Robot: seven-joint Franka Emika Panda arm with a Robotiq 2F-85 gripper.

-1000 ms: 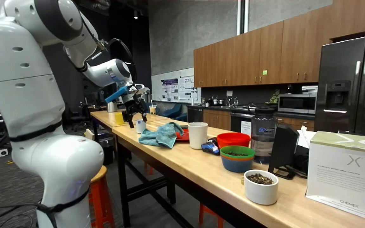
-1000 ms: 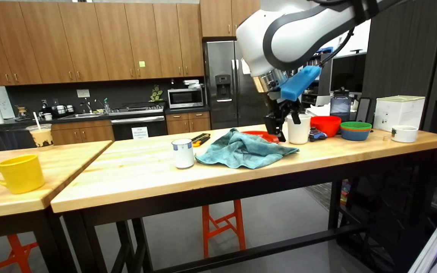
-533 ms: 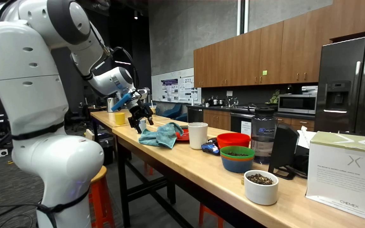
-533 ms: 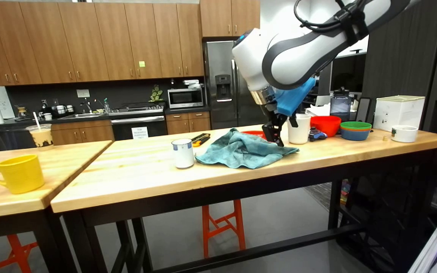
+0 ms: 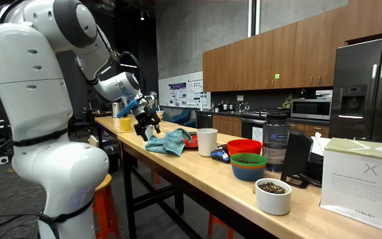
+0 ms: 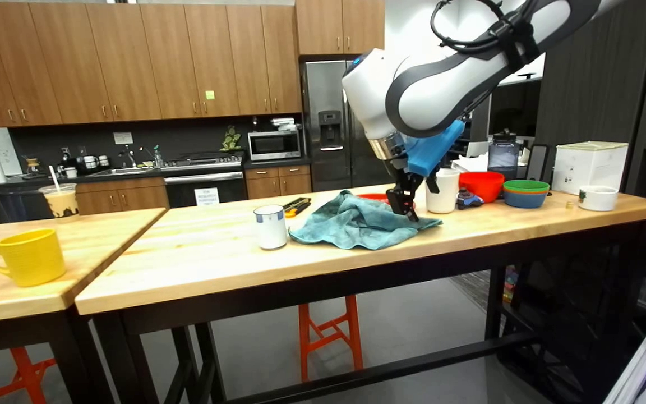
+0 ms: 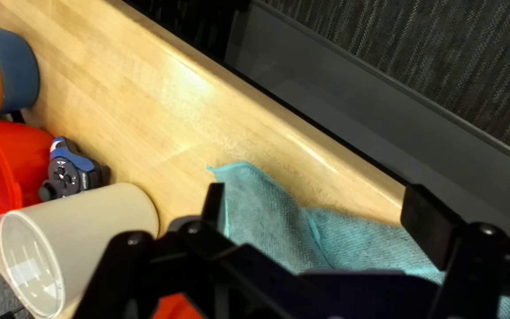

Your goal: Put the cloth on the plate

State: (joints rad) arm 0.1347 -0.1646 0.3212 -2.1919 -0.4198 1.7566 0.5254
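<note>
Cloth (image 7: 277,226): teal and rumpled, lying on the table (image 6: 205,247); in the wrist view you have it in the gap between your two fingers (image 7: 430,223), one corner poking out beyond them.
Gripper (image 7: 314,206): spread wide and low, near the cloth; in an exterior view you see one fingertip (image 6: 411,215) in front of the cloth's end, but whether it touches, you cannot tell.
Plate (image 5: 191,142): red, just beside the cloth, which hides part of it from you in both exterior views; you cannot tell whether the hem overlaps the rim.
Cup (image 5: 207,142): tall, white, upright, near the plate.
Mug (image 6: 270,227): white, blue-marked at the rim, upright, just beside the cloth's opposite end.
</note>
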